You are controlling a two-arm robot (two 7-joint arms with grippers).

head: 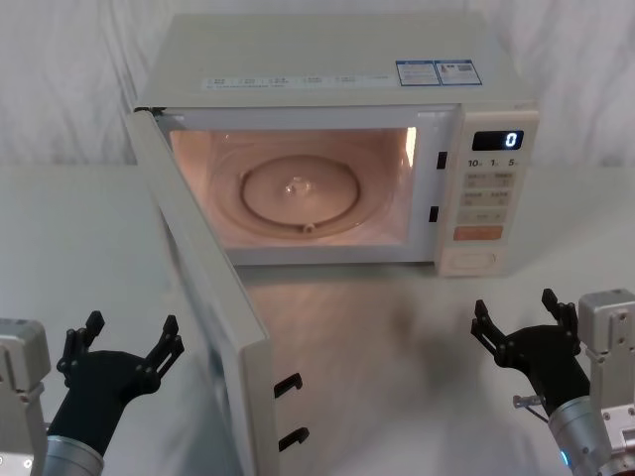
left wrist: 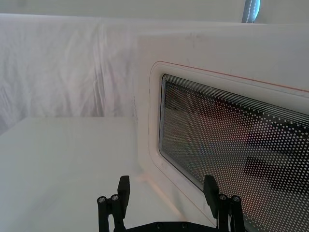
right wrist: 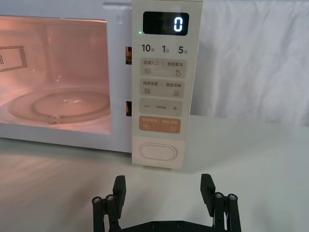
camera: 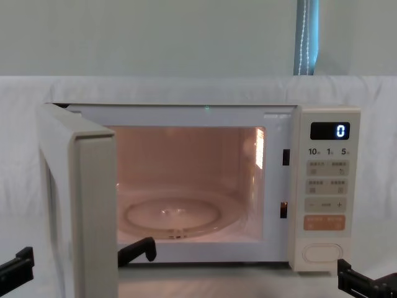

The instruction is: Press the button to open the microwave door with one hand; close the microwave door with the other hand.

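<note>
The microwave door [head: 203, 283] stands wide open, swung out on its left hinge toward me, with its latch hooks at the free edge. My left gripper [head: 132, 332] is open, low on the table on the door's outer side. In the left wrist view it [left wrist: 167, 186] faces the door's dark window [left wrist: 231, 145] from close by without touching. The button [head: 474, 261] is the large cream pill-shaped key at the bottom of the control panel. My right gripper [head: 516, 312] is open and hangs in front of the panel. In the right wrist view it [right wrist: 163, 183] sits a short way from the button [right wrist: 157, 152].
The cream microwave [head: 327, 59] stands at the back of a white cloth-covered table [head: 397, 367]. Its lit cavity holds a glass turntable [head: 298, 193]. The display [right wrist: 165, 23] reads 0, and an orange key [right wrist: 160, 125] sits just above the button. White cloth hangs behind.
</note>
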